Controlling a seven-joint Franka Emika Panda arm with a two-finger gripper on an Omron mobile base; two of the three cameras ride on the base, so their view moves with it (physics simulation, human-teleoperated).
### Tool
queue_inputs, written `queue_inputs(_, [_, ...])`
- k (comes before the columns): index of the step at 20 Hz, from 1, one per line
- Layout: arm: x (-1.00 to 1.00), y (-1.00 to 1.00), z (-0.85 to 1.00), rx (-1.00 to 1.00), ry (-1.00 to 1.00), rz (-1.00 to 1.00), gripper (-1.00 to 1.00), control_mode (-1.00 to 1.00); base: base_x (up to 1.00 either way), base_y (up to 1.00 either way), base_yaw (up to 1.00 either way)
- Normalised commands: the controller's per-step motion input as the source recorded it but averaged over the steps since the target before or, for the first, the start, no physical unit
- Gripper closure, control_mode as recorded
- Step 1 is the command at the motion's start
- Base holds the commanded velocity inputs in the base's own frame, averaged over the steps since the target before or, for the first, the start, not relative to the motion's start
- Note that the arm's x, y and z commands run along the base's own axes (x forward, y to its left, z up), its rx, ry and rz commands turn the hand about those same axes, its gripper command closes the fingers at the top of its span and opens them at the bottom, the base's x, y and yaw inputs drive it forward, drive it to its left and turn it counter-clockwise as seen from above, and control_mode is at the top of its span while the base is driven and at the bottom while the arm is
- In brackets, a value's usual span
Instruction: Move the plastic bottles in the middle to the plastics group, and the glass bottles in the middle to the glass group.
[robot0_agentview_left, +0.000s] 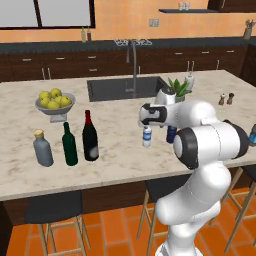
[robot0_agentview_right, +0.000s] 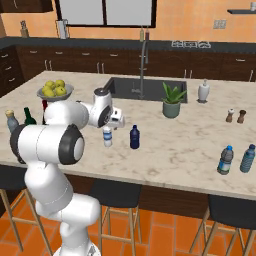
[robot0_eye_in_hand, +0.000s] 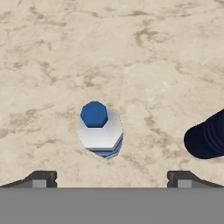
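DONE: I see the tall near-black wine bottle (robot0_agentview_left: 90, 137) standing with the grey and green glass bottles, far left | LEFT: small clear-white water bottle with blue cap (robot0_eye_in_hand: 100, 130) stands upright mid-worktop (robot0_agentview_left: 115, 125), beside a dark blue bottle (robot0_agentview_right: 134, 137) | TOOL (robot0_eye_in_hand: 109, 179): hangs right above it, wide open, holding nothing

small water bottle (robot0_eye_in_hand: 100, 133): clear-white body, blue cap, blue label band. dark blue bottle (robot0_agentview_right: 134, 137), dark cap. wine bottle (robot0_agentview_left: 90, 137): near-black, dark red neck. slim wine bottle (robot0_agentview_left: 69, 145): dark green. squat bottle (robot0_agentview_left: 43, 149): grey, tan stopper. bowl (robot0_agentview_left: 55, 106): grey, yellow fruit inside. counter (robot0_agentview_left: 115, 150): beige marble, brown veining. potted plant (robot0_agentview_right: 171, 100): green leaves, grey-green pot.
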Motion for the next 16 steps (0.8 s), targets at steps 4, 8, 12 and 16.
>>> queue_inputs(4, [0.07, 0.08, -0.26, 0.0, 0.0, 0.0, -1.0, -1.0, 0.0, 0.0, 0.0])
queue_inputs(8, [0.13, 0.08, -0.13, 0.0, 0.0, 0.0, -1.0, -1.0, 0.0, 0.0, 0.0])
queue_inputs(12, [0.13, 0.16, -0.08, 0.0, -0.03, 0.0, -1.0, -1.0, 0.0, 0.0, 0.0])
queue_inputs(16, [0.22, 0.01, -0.15, 0.0, -0.04, 0.0, -1.0, -1.0, 0.0, 0.0, 0.0])
